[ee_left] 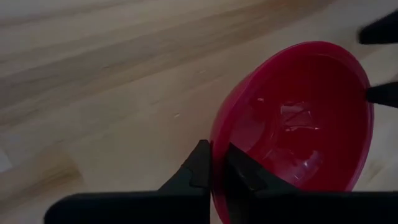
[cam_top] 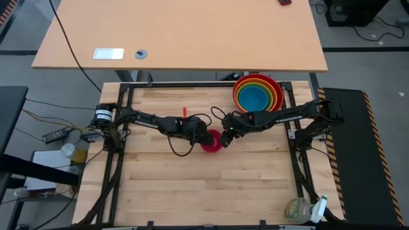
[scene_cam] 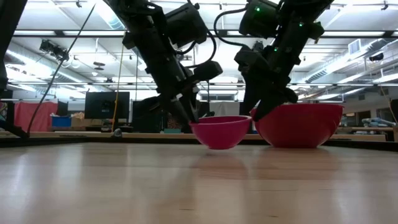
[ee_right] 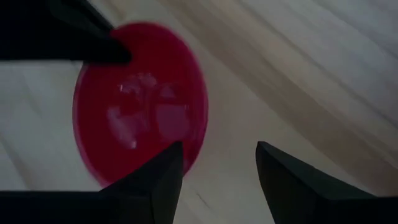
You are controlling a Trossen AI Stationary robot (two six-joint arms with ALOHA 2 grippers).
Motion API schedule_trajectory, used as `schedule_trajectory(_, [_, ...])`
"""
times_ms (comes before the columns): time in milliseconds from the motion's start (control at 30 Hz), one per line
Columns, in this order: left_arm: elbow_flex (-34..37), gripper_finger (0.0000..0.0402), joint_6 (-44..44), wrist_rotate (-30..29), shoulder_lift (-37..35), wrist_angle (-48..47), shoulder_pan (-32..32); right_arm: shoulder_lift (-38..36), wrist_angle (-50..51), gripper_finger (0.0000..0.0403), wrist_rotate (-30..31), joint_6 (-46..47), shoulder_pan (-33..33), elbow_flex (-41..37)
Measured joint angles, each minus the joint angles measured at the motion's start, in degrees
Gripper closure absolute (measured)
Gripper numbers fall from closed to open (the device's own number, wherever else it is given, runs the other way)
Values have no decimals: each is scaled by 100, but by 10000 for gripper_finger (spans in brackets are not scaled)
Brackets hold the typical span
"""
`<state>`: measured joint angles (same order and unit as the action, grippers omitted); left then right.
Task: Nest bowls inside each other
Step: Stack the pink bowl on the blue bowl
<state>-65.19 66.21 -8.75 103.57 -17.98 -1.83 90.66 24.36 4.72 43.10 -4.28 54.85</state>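
The small magenta pink bowl (cam_top: 211, 141) (scene_cam: 221, 131) is at the middle of the table, with my left gripper (cam_top: 203, 135) shut on its left rim. My right gripper (cam_top: 227, 133) (ee_right: 217, 168) stands open, slanting down, just off the bowl's right side with nothing between its fingers. In the right wrist view the pink bowl (ee_right: 140, 99) lies beyond the fingers. At the far right corner the red bowl (cam_top: 276, 85) rests on the table with the orange, lime green and blue bowl (cam_top: 254, 98) nested in it. My left gripper pinches the pink bowl's rim (ee_left: 216, 146) on its left side, one finger inside the bowl and one outside. The fingers slant down from the table's left. The bowl stays open side up, slightly tilted. I cannot tell whether its base touches the table.
A spray bottle (cam_top: 305, 209) lies at the table's near right corner. The left arm's cable (cam_top: 181, 148) loops over the wood beside the pink bowl. A light desk (cam_top: 179, 38) stands beyond the far edge. Bare wood stretches toward the near edge.
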Motion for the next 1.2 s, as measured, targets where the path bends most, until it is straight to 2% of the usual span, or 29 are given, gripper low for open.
schedule_trajectory(433, [4,369,-540,201,68,-82,-26,310,-360,195,-224,60,-4,0])
schedule_trajectory(567, [4,341,-541,198,68,-79,-37,309,-398,195,-209,47,-4,0])
schedule_trajectory(900, [4,240,-555,198,68,-98,-37,307,-420,195,-182,43,-4,0])
schedule_trajectory(1033, [4,220,-556,218,68,-108,-37,307,-478,195,-180,-12,-4,0])
schedule_trajectory(1200, [6,214,-738,285,-44,-243,-37,307,-699,195,-180,-267,3,0])
